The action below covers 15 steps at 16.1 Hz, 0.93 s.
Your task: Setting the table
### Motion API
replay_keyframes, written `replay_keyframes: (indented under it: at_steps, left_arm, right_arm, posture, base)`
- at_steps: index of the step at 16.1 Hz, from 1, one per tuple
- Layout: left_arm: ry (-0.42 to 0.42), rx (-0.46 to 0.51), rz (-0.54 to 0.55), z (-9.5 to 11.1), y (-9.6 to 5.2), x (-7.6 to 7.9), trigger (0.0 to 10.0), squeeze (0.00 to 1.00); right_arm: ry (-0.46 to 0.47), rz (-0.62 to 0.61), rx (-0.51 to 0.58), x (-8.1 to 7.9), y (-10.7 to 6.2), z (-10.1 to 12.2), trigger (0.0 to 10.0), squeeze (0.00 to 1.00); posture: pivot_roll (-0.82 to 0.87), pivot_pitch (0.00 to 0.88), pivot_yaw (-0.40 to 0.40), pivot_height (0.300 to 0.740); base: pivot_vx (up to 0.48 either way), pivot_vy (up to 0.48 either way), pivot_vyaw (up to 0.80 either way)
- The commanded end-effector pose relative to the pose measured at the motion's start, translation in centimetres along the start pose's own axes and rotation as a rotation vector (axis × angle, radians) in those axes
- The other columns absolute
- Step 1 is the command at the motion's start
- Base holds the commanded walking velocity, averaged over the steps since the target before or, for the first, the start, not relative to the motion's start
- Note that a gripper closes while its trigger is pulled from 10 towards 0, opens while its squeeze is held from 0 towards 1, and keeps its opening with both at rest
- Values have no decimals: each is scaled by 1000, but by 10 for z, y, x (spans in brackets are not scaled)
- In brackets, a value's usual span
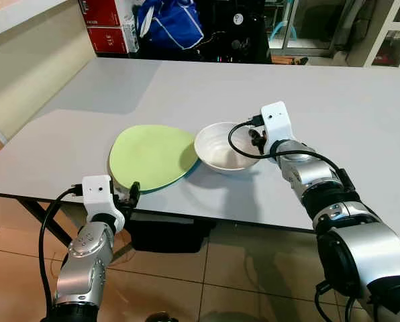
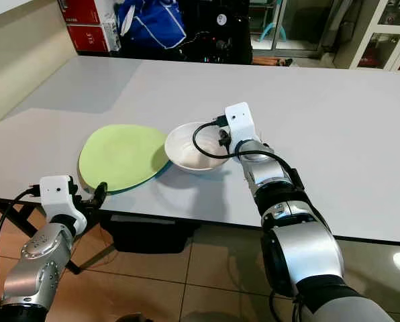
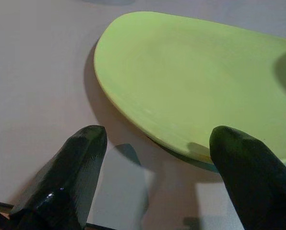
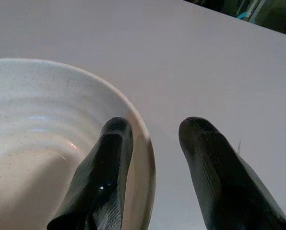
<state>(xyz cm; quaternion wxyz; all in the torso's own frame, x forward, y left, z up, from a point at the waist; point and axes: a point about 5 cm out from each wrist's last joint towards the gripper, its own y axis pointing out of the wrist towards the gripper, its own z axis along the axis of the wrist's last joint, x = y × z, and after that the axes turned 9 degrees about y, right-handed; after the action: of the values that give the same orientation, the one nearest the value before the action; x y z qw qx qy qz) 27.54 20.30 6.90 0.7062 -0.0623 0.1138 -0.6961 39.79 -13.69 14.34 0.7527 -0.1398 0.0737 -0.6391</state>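
Note:
A light green plate (image 1: 150,155) lies near the front edge of the grey table (image 1: 334,94), resting on a teal plate whose rim (image 1: 184,174) peeks out beneath it. A white bowl (image 1: 221,149) stands right beside it, touching its right side. My left gripper (image 1: 133,192) is open at the table's front edge, its fingers spread just short of the green plate's rim (image 3: 148,115). My right gripper (image 4: 156,125) is open at the bowl's right rim (image 4: 145,139), one finger inside the bowl and the other outside.
Red boxes (image 1: 103,20) and a blue bag (image 1: 170,23) sit behind the table's far edge. A dark bin (image 1: 166,235) is under the table on the tiled floor. A cream wall runs along the left.

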Motion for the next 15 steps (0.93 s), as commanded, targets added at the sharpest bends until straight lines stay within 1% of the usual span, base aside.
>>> replay_keyframes:
  at_steps: [1,2,4,5,6,7,8,9,10,11,12,13,14,15]
  left_arm:
    - [11,-10,-1,-2,0,2,10000,0]
    - [10,-10,0,-1,0,2,10000,0]
    - [4,-7,1,0,2,1,10000,0]
    - [-2,1,-3,3,5,1,10000,0]
    - [-3,6,-6,5,6,2,10000,0]
    - [1,21,-10,9,11,2,10000,0]
    - [1,24,-9,10,12,1,10000,0]
    - [4,32,-10,14,14,1,10000,0]
    - [6,35,-12,15,15,1,10000,0]
    - [5,41,-17,17,16,2,10000,0]
    - [-1,47,-27,18,17,4,10000,0]
    - [-4,52,-34,19,18,6,10000,0]
    - [-6,64,-45,22,20,7,10000,0]
    - [-3,72,-51,24,21,8,10000,0]
  right_arm:
    - [0,-19,59,3,0,12,10000,0]
    - [18,-19,89,4,-1,16,10000,0]
    - [52,-54,189,10,-4,29,10000,0]
    - [88,-85,257,16,-7,37,10000,0]
    - [101,-103,298,20,-9,42,10000,0]
    - [145,-124,381,25,-14,47,10000,0]
    - [154,-129,394,26,-15,47,10000,0]
    - [119,-113,458,25,-21,46,10000,0]
    - [99,-108,483,24,-23,45,10000,0]
    - [107,-127,502,29,-26,40,10000,0]
    - [143,-151,502,40,-30,30,10000,0]
    - [154,-171,504,49,-35,20,10000,0]
    - [180,-178,497,61,-41,6,10000,0]
    - [182,-187,499,67,-45,-1,10000,0]
  posture:
    - [157,0,41,740]
    - [158,0,39,740]
    - [157,0,34,740]
    - [154,0,35,740]
    - [151,0,35,740]
    - [145,0,35,740]
    - [144,0,36,740]
    - [140,0,42,740]
    - [140,0,42,740]
    - [133,0,44,740]
    - [126,0,41,740]
    - [119,0,39,740]
    - [113,0,40,740]
    - [109,0,38,740]
  base:
    - [0,0,0]
    - [0,0,0]
    - [0,0,0]
    - [0,0,0]
    - [0,0,0]
    - [0,0,0]
    - [0,0,0]
    - [0,0,0]
    - [0,0,0]
    - [0,0,0]
    - [0,0,0]
    - [0,0,0]
    - [0,0,0]
    - [0,0,0]
